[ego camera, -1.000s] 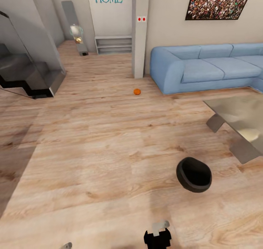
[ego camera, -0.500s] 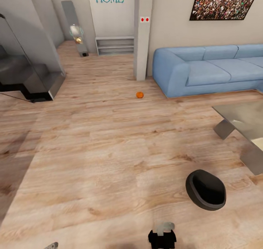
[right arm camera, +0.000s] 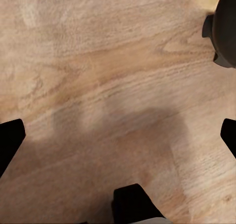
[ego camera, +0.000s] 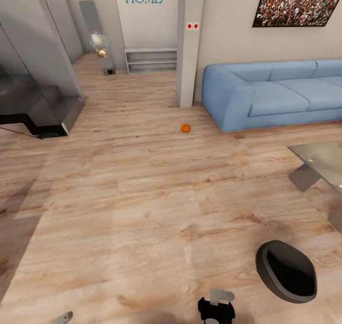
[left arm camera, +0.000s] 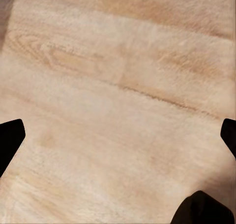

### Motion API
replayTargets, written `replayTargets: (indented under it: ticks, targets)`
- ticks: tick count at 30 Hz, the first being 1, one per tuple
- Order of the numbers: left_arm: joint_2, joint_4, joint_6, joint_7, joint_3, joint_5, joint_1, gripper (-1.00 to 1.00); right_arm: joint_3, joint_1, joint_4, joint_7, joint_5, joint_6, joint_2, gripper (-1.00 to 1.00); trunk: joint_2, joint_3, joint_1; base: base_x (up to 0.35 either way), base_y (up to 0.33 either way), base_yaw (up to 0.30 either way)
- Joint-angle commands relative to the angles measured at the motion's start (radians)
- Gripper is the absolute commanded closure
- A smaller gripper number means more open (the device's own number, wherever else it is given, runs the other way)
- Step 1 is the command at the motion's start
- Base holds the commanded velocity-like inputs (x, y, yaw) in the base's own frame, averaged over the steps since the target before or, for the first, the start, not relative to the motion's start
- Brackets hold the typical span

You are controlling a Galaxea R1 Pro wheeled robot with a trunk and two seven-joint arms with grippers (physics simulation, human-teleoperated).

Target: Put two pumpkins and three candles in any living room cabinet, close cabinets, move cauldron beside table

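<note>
Beyond cauldron (ego camera: 287, 271), distant pumpkin (ego camera: 185, 128)

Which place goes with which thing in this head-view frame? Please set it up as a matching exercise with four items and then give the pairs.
Things:
1. small round orange pumpkin
2. round black cauldron
3. long blue sofa
4. low glass-topped grey coffee table

Places:
A. against the wall beneath the speckled picture
B. alone on the wooden floor, near the foot of the white pillar
C. at the picture's right edge, partly cut off
D. on the floor low in the picture, close to the robot's right arm

Pairs: 1-B, 2-D, 3-A, 4-C
</note>
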Motion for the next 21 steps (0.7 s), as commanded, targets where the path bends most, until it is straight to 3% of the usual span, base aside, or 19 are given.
replayTargets:
  ticks: [1, 5, 9, 21]
  targets:
    - [0.0, 0.0, -0.003, 0.001, 0.002, -0.002, 0.0, -1.0, 0.007, -0.001, 0.0, -0.004, -0.011, -0.006, 0.0, -1.0, 0.0, -0.001, 0.001, 0.33, 0.173, 0.0]
    - [-0.002, -0.003, -0.008, -0.012, -0.008, -0.008, 0.0, -1.0, 0.006, -0.001, 0.0, -0.004, -0.01, -0.006, -0.001, -1.0, 0.0, -0.001, 0.001, 0.186, 0.095, 0.0]
    - [-0.002, -0.004, -0.009, -0.082, -0.011, -0.011, 0.0, -1.0, 0.006, -0.001, 0.0, -0.004, -0.01, -0.006, -0.001, -1.0, 0.0, -0.001, 0.001, 0.026, 0.013, -0.069]
    - [-0.001, -0.004, -0.01, -0.129, -0.012, -0.011, 0.0, -1.0, 0.007, -0.001, 0.0, -0.004, -0.01, -0.006, -0.001, -1.0, 0.0, -0.001, 0.001, -0.056, 0.073, -0.261]
